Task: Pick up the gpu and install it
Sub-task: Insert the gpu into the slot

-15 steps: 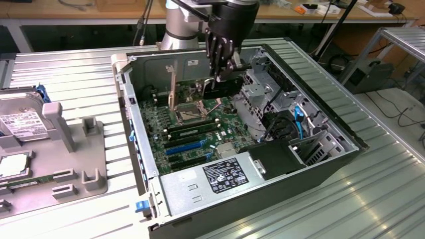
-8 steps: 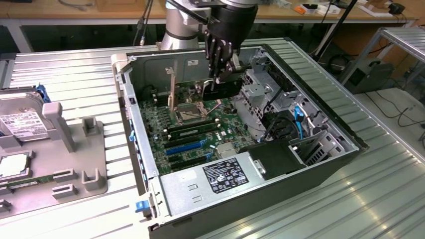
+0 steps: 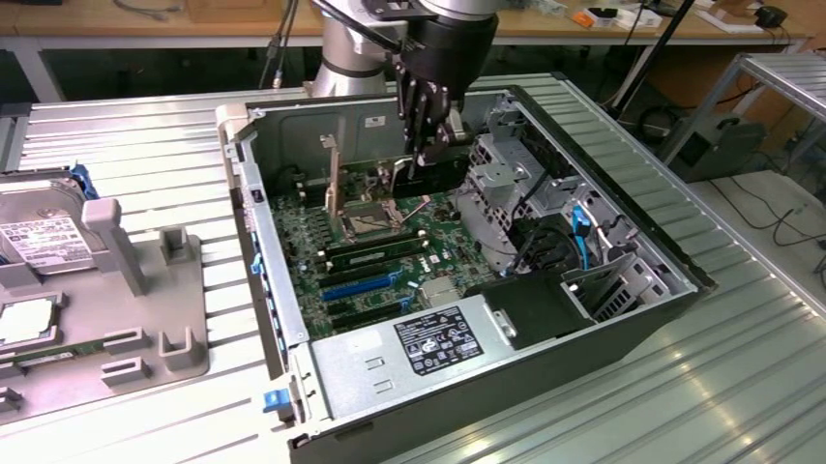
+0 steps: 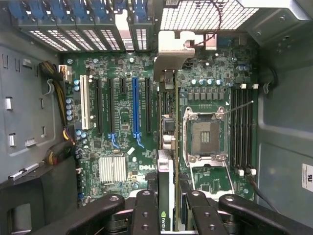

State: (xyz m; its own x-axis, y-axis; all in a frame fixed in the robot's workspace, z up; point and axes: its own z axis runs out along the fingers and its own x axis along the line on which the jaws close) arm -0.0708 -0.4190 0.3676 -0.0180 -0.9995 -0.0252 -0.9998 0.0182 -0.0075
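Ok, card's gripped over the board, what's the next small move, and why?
Probably shift the gpu sideways toward the blue slot before lowering: clamped edge-on in the gripper, it appears to hang off that slot, toward the CPU socket.

**Q:** What runs from nine o'clock round to five o'clock in the exterior view?

**A:** A ribbed metal tabletop (image 3: 130, 135), silver-grey, its grooves parallel. A soft sheen lies along the ribs toward five o'clock.

**Q:** And across twelve o'clock?

**A:** A workbench (image 3: 155, 24) with a pale wooden top and light metal legs, and dark shadow beneath it. At two o'clock stands a metal frame (image 3: 790, 70) of square tube, carrying a ribbed shelf. Under it, at three o'clock, is pale floor (image 3: 761, 193), crossed by black cables (image 3: 772, 224).

**Q:** How is the room lit?

**A:** Evenly and diffusely; shadows on the tabletop are soft-edged.
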